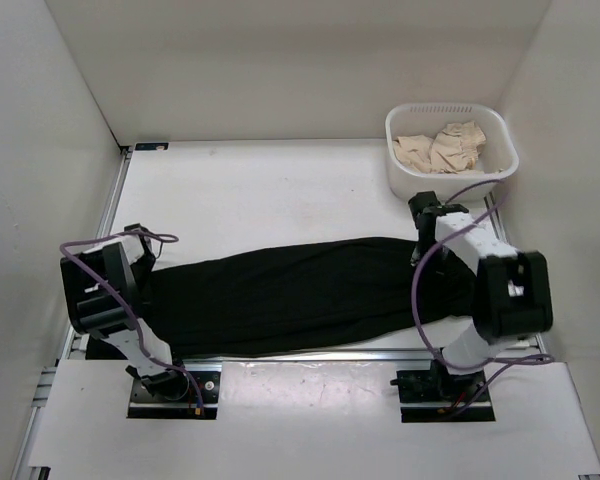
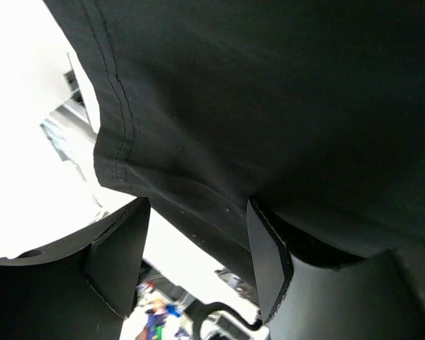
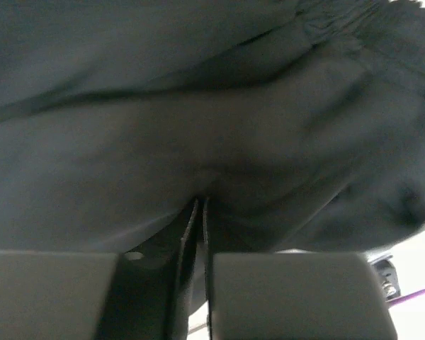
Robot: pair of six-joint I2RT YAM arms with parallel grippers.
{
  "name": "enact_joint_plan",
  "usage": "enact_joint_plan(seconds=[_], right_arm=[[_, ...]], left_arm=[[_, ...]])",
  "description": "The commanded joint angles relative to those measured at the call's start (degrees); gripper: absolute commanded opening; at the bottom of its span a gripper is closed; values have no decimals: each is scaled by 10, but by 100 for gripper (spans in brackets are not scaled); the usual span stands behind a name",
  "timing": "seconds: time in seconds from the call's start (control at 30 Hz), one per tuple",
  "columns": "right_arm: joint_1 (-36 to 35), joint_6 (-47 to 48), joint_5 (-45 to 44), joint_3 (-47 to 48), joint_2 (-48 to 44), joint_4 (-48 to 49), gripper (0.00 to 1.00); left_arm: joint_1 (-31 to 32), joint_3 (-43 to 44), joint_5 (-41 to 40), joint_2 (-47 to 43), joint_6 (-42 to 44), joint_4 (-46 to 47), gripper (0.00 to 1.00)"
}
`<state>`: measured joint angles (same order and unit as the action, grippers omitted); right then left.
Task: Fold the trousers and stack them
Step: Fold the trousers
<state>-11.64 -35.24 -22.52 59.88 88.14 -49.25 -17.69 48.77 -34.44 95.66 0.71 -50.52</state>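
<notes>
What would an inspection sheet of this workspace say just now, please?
Surface: white table, flat.
Job's things: black trousers laid out long across the near side, between the arms.
Clutter: white basket holding beige cloth, far right corner.
Grippers: left gripper open at the trousers' stitched hem; right gripper shut and empty just above the trousers.
Cables: purple cables looped along both arms.
Surroundings: white walls on three sides.
</notes>
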Motion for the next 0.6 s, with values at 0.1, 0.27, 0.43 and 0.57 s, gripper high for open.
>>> enact_joint_plan(seconds=[0.1, 0.27, 0.43, 0.57], right_arm=[[68, 41, 73, -44, 120, 112, 0], [102, 47, 66, 40, 196, 162, 0], [115, 72, 66, 146, 208, 138, 0], [115, 91, 113, 116, 151, 138, 36]], left_arm=[[5, 23, 23, 68, -7, 78, 66], [57, 144, 50, 106, -7, 78, 66], [107, 191, 25, 143, -7, 78, 66], [112, 191, 24, 149, -7, 73, 66]])
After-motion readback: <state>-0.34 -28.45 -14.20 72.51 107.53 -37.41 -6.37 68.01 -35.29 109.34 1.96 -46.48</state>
